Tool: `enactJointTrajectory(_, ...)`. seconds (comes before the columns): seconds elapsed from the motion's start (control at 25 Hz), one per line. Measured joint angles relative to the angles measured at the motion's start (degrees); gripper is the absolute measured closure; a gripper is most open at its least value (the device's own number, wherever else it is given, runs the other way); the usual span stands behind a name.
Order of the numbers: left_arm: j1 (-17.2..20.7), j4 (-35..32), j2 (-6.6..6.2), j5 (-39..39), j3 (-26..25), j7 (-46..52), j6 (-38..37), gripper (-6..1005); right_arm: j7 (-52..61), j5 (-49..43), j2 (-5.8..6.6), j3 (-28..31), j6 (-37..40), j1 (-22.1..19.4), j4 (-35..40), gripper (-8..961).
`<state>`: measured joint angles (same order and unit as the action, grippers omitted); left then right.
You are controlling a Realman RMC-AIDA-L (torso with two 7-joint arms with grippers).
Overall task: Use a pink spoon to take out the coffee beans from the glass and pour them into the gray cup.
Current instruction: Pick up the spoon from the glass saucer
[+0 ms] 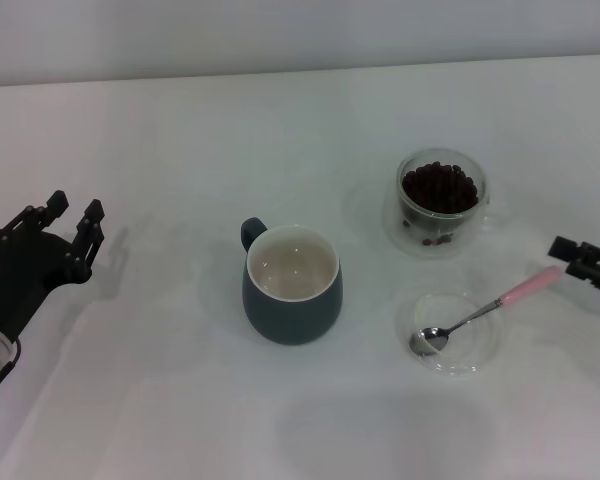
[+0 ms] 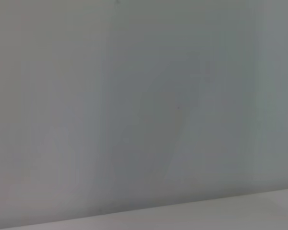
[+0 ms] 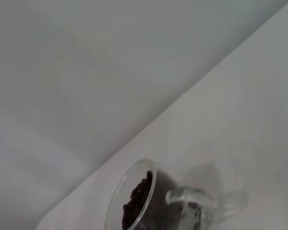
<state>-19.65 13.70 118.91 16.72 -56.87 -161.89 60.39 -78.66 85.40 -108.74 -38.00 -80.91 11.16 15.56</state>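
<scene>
While the glossy, rounded gray cup (image 1: pixel 292 285) stands empty, the clear glass (image 1: pixel 441 202) of dark coffee beans (image 1: pixel 439 187) sits behind-right. The pink spoon (image 1: pixel 485 311) rests on a saucer (image 1: pixel 450 332) right of it. Left gripper (image 1: pixel 68 229) gapes; right gripper (image 1: pixel 586 262) unclear.

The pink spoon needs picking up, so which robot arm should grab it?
The right one, most likely. The right end effector sits just beside the handle end of the pink spoon, whose bowl rests in the clear saucer. The left end effector is far off, beyond the gray cup.
</scene>
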Motion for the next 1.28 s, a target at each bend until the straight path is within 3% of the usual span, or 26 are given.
enactJointTrajectory(0.48, -0.5, -0.7, 0.0, 0.1, 0.0, 0.0, -0.1, 575, 2.8, -3.1, -1.02, -2.1, -0.3, 2.7, -0.1, 138)
enactJointTrajectory(1.28, -1.4, -2.1, -0.12, 0.3, -0.1, 0.0, -0.6, 575, 6.4, -4.3, 0.59, -1.8, -2.5, 2.6, 0.7, 143)
